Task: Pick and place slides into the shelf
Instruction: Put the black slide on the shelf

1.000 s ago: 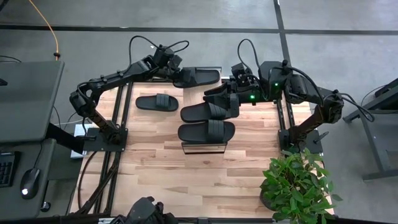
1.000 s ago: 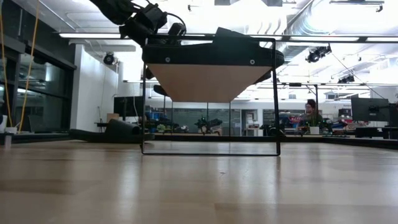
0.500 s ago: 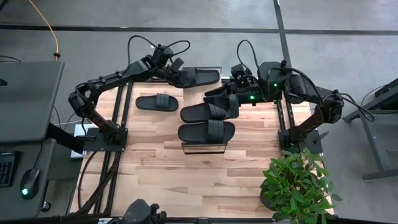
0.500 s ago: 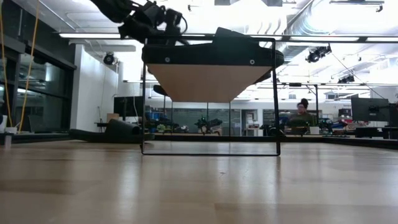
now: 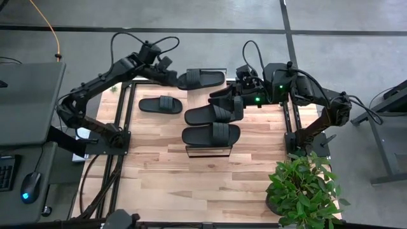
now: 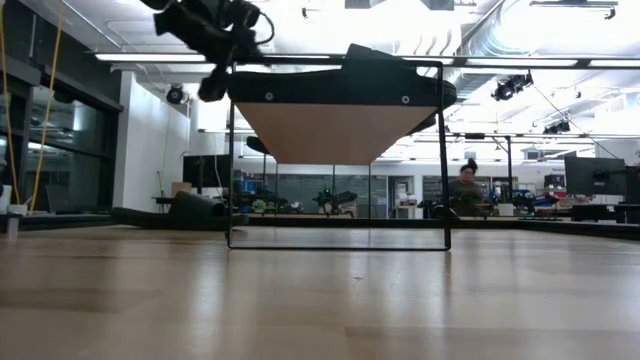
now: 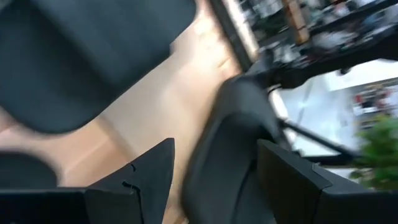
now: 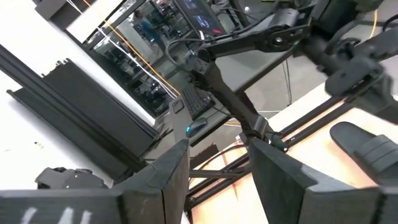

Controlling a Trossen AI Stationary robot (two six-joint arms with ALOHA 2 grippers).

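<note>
Matte black slide sandals, four alike, each a long sole with one wide ribbed strap, lie about the far middle of the light wood tabletop (image 5: 159, 172). Two slides (image 5: 212, 124) sit side by side on the narrow wood-topped shelf with its thin black frame (image 5: 206, 150); a third slide (image 5: 161, 104) lies flat on the tabletop to the shelf's left, apart from it. The fourth slide (image 5: 205, 78) rests at the far edge, its toe end just beside the left pincer (image 5: 173, 79), whose fingers (image 7: 149, 171) stand parted and released in the left wrist view, gripping nothing. The right pincer (image 5: 236, 97) hovers at the far end of the shelf, over the slide nearest it; its fingers (image 8: 168, 177) are spread apart with nothing between them.

From table height the shelf shows as a black wire frame with a pale plank above. Beyond lies grey floor, a green potted plant (image 5: 304, 187) at the near right corner, and a bright room where a person (image 6: 466, 190) sits far off.
</note>
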